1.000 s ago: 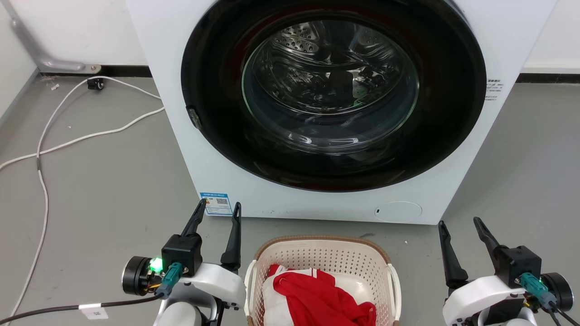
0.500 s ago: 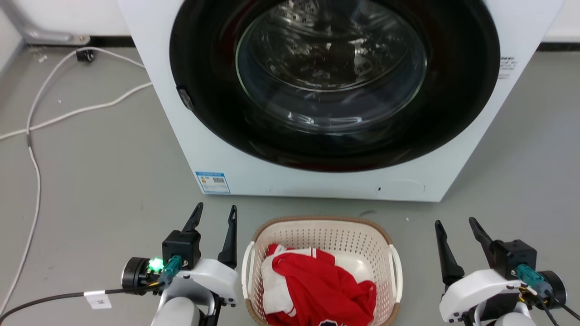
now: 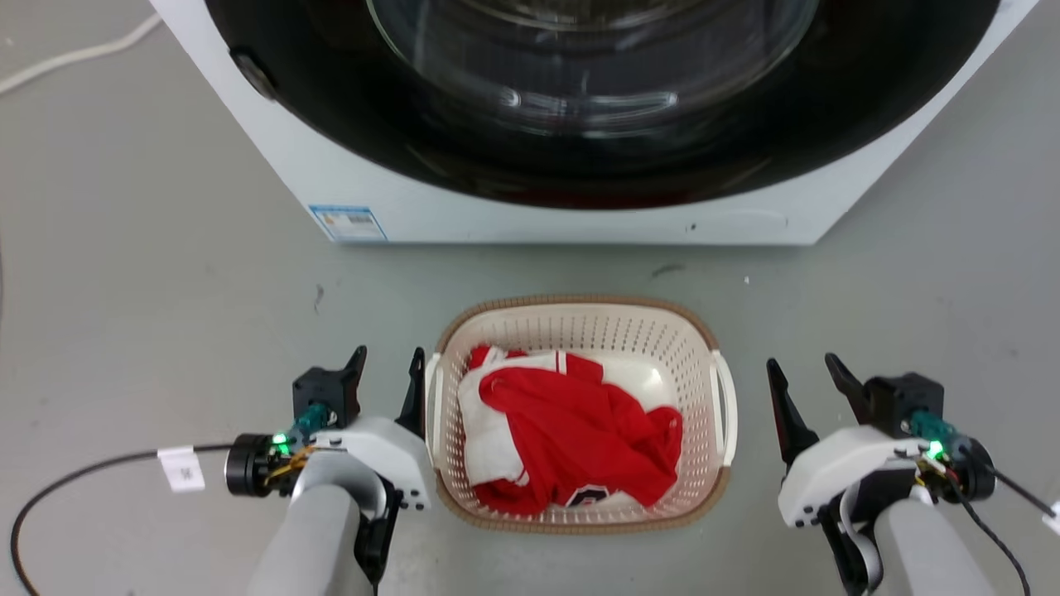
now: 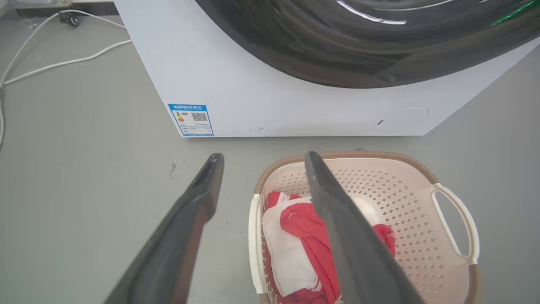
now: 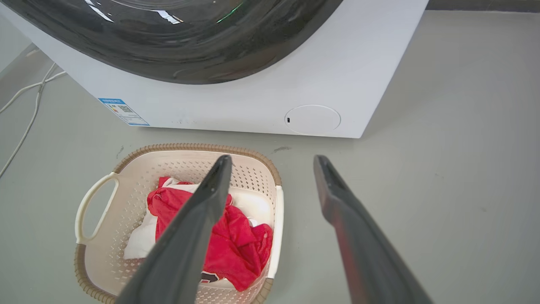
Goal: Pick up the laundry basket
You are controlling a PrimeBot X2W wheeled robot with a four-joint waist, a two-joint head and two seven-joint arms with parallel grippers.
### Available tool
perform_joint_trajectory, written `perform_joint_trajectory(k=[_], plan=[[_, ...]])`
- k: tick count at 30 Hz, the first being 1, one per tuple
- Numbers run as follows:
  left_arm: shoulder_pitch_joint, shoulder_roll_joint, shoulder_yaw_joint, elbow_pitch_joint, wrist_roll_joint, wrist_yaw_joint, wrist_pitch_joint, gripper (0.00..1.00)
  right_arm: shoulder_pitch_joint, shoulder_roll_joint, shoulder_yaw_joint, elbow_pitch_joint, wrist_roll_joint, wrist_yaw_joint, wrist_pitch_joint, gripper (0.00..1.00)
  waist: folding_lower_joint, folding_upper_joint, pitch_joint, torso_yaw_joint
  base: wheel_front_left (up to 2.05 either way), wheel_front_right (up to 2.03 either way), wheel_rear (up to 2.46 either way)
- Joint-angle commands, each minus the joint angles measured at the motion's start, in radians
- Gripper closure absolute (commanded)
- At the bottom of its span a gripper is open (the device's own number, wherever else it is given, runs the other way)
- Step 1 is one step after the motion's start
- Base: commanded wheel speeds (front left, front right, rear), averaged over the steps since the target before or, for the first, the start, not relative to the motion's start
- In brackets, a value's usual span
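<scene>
The laundry basket (image 3: 617, 331) stands on the grey floor just in front of the washer, cream with perforated walls, a brown rim and white loop handles on both sides. It holds red and white clothing (image 3: 571, 430). My left gripper (image 3: 387, 364) is open just left of the basket's left handle (image 3: 432, 406), its inner finger close beside it. Off to the basket's right, my right gripper (image 3: 802, 368) is open, a short gap from the right handle (image 3: 727, 406). The left wrist view has the basket (image 4: 379, 185) past its open fingers, and so does the right wrist view (image 5: 126, 181).
A white front-loading washer (image 3: 513, 207) with a dark round door rises right behind the basket. A white cable (image 4: 50, 63) runs across the floor at the far left. A black cable with a white tag (image 3: 182, 468) trails from my left wrist.
The head camera has tilted down, so the washer slid up and the whole basket came into view. Both grippers now sit beside the basket's handles, still open.
</scene>
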Motion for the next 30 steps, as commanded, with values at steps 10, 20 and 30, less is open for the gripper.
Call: perform_joint_trajectory(k=[10, 20, 30], plan=[[-0.237, 0.004, 0.01, 0.268, -0.041, -0.033, -0.002, 0.0, -0.23, 0.0, 0.021, 0.243, 0.044, 0.0, 0.01, 0.0, -0.0001, 0.0, 0.233, -0.008, 0.0, 0.0, 0.0], [-0.38, 0.004, 0.004, 0.439, -0.07, -0.051, 0.01, 0.0, -0.392, 0.0, 0.061, 0.435, 0.084, 0.0, 0.025, 0.0, -0.0001, 0.0, 0.335, -0.017, 0.0, 0.0, 0.0], [-0.487, 0.026, -0.025, 0.536, -0.069, -0.065, 0.038, 0.0, -0.538, 0.0, 0.139, 0.584, 0.144, 0.0, 0.058, 0.0, -0.0001, 0.0, 0.412, -0.03, 0.0, 0.0, 0.0]])
